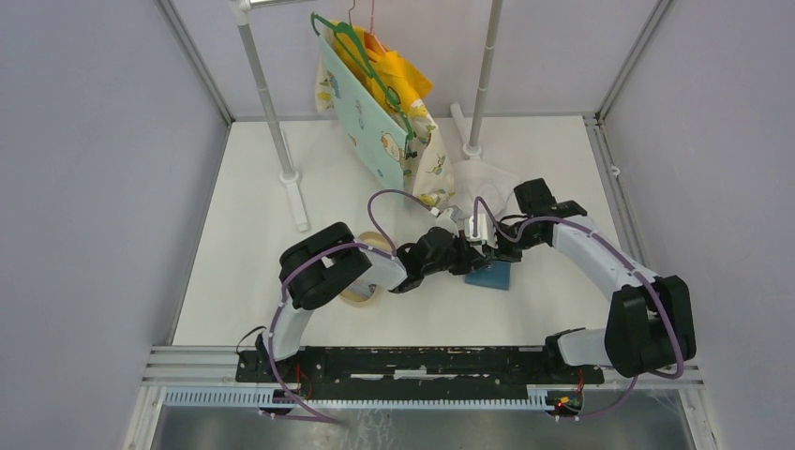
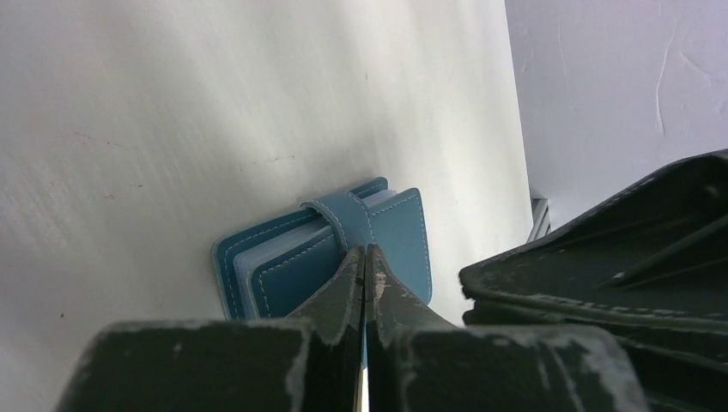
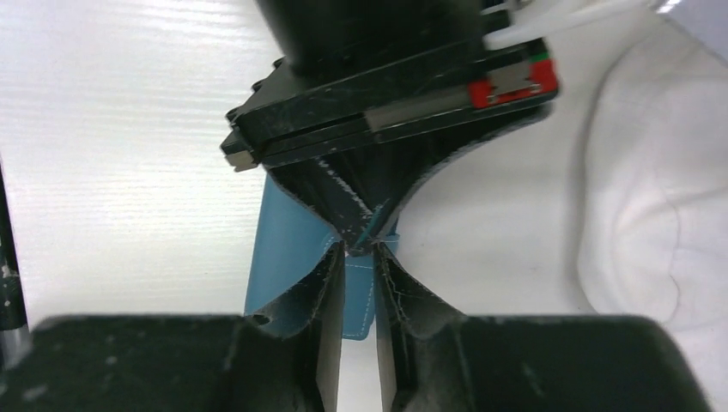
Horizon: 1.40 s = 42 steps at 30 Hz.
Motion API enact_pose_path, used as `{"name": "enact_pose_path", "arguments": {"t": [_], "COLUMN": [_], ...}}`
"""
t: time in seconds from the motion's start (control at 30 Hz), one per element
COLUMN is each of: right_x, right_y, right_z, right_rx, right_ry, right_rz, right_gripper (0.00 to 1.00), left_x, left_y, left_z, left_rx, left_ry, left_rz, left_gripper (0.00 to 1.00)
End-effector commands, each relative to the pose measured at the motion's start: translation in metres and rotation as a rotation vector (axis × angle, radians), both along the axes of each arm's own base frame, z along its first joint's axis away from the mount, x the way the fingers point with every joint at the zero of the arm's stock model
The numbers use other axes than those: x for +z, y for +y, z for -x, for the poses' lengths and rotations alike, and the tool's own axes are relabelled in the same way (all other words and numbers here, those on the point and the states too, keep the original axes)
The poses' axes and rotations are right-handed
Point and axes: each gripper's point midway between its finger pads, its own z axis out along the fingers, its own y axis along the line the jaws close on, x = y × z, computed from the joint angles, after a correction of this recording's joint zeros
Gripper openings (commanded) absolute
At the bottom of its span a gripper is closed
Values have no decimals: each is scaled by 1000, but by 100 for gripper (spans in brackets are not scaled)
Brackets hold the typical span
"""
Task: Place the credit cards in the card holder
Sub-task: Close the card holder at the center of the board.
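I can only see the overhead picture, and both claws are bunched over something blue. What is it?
Observer: The left wrist camera shows a blue card holder lying flat, with a strap wrapped over its edge.
Operator: Is the left claw holding it?
Observer: The left gripper is pinched shut. The right wrist camera shows a thin blue sliver of the holder between its tips, seemingly the strap's end.
Operator: And the other claw?
Observer: The right gripper has a narrow gap between its fingers, nose to nose with the left one.
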Motion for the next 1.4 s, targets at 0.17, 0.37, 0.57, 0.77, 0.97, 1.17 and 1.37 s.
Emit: {"name": "enact_pose_path", "arguments": {"t": [0.17, 0.37, 0.57, 0.77, 0.97, 1.17, 1.37], "right_x": [-13, -29, -35, -41, -47, -54, -57], "right_y": [-11, -16, -14, -13, -10, -7, -3], "right_z": [-14, -6, -3, -4, 2, 9, 9], "right_rx": [-73, -84, -94, -128, -118, -101, -107], "right_ry": [-32, -12, 3, 6, 26, 40, 48], "right_rz": [66, 88, 77, 72, 78, 108, 141], "right_gripper": [11, 8, 8, 7, 6, 5, 4], "left_x": [-54, -55, -54, -53, -54, -61, -71], "left_y": [27, 27, 26, 25, 24, 24, 28], "left_z": [11, 12, 12, 13, 14, 22, 33], "left_rx": [10, 8, 6, 0, -4, -16, -23], "left_ry": [55, 57, 56, 57, 60, 67, 83], "left_rz": [-173, -175, -173, -168, -166, -180, -197], "left_gripper": [2, 2, 2, 2, 2, 2, 2]}}
